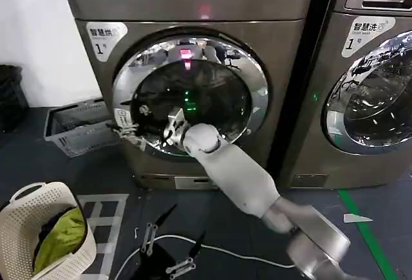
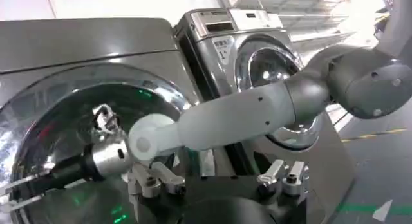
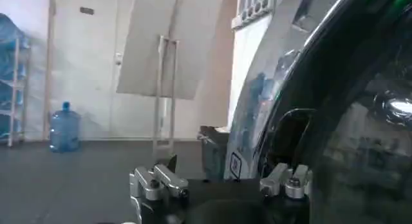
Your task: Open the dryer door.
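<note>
The right claw (image 1: 129, 133) reaches the left rim of the closed dryer door (image 1: 193, 96), fingers spread (grasping nothing). The left claw (image 1: 168, 248) hangs low over the floor, also spread.

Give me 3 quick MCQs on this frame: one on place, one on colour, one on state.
1. Where is the right gripper?
A. at the left edge of the dryer door
B. inside the white laundry basket
C. on the second machine

2. What colour is the cloth in the white laundry basket?
A. red
B. yellow-green
C. blue

3. What state is the dryer door in?
A. swung wide open
B. removed
C. lying flat against the machine front

Answers:
1 A, the right arm reaches across the glass to the door's left rim.
2 B, a yellow-green cloth lies in the basket.
3 C, the chrome ring lies flat against the machine front.
</note>
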You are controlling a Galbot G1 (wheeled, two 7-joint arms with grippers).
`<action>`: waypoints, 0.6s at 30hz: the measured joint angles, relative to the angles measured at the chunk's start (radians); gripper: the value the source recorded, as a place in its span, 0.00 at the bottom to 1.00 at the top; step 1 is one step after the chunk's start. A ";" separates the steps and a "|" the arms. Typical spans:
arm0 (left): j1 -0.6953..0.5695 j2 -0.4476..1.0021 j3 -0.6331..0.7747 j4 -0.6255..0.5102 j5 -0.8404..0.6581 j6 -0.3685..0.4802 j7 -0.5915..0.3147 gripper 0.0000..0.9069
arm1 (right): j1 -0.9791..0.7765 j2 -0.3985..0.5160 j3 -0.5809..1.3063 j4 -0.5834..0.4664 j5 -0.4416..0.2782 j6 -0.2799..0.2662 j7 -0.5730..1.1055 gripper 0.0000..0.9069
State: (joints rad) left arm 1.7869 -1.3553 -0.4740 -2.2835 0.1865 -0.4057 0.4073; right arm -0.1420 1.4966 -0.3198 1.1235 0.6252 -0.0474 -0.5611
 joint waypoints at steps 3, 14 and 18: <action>-0.003 0.002 0.000 0.003 -0.001 0.000 0.000 1.00 | -0.002 -0.019 -0.007 0.016 0.029 0.006 -0.040 1.00; -0.020 0.014 0.004 0.021 -0.003 0.002 0.001 1.00 | -0.024 -0.095 -0.032 0.080 0.111 0.063 -0.178 1.00; -0.016 0.017 0.001 0.023 0.000 0.005 0.003 1.00 | -0.028 -0.127 -0.034 0.103 0.165 0.073 -0.260 1.00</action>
State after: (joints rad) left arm 1.7706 -1.3384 -0.4734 -2.2603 0.1864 -0.4008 0.4104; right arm -0.1697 1.3700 -0.3540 1.2266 0.7907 0.0257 -0.8211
